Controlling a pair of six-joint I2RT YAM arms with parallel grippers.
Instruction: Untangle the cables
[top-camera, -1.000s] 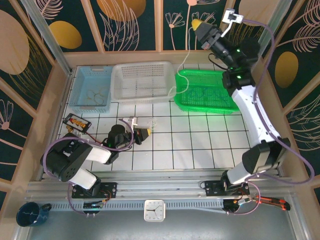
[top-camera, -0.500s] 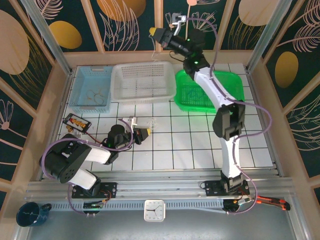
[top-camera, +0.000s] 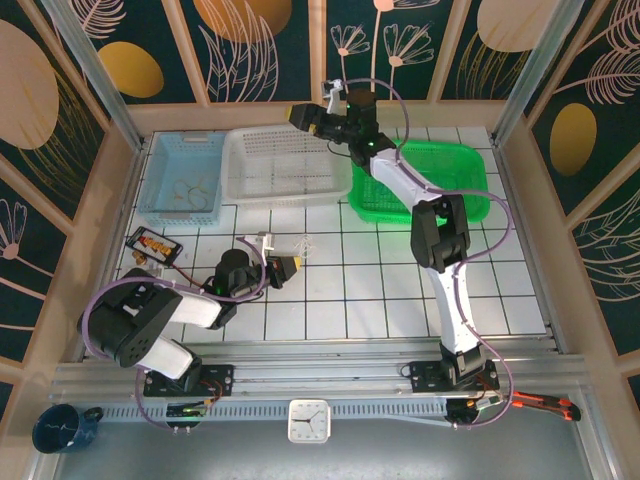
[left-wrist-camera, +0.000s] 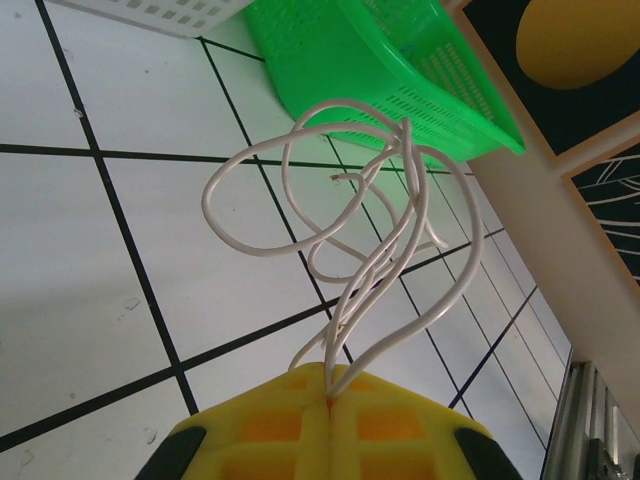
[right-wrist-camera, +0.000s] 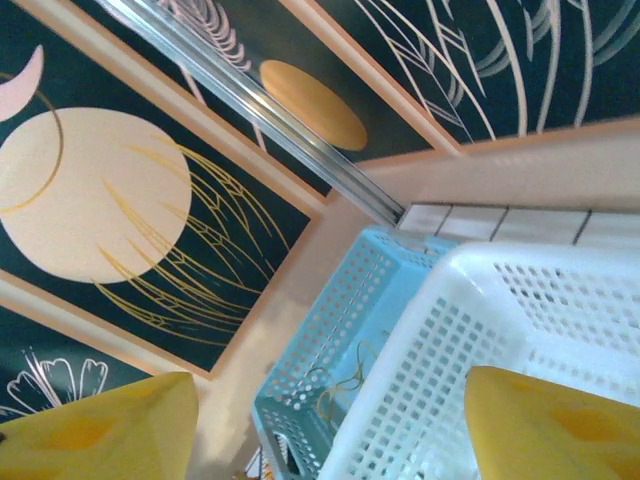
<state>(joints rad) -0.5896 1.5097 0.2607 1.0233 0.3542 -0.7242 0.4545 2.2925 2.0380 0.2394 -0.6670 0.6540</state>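
The left gripper has its yellow pads pressed together, and it pinches the ends of the thin pale whitish cables between them. From the pads these cables rise in some loose crossing loops over the white tiled table with dark grid lines. In the top view this gripper lies low in the left centre of the frame, with the cables just beyond its tips. The right gripper has its yellow fingers spread wide and nothing is between them. In the top view it is at the upper middle, by the far rim of the white perforated plastic basket. The light blue perforated plastic basket stands left of it and the bright green perforated plastic basket stands right.
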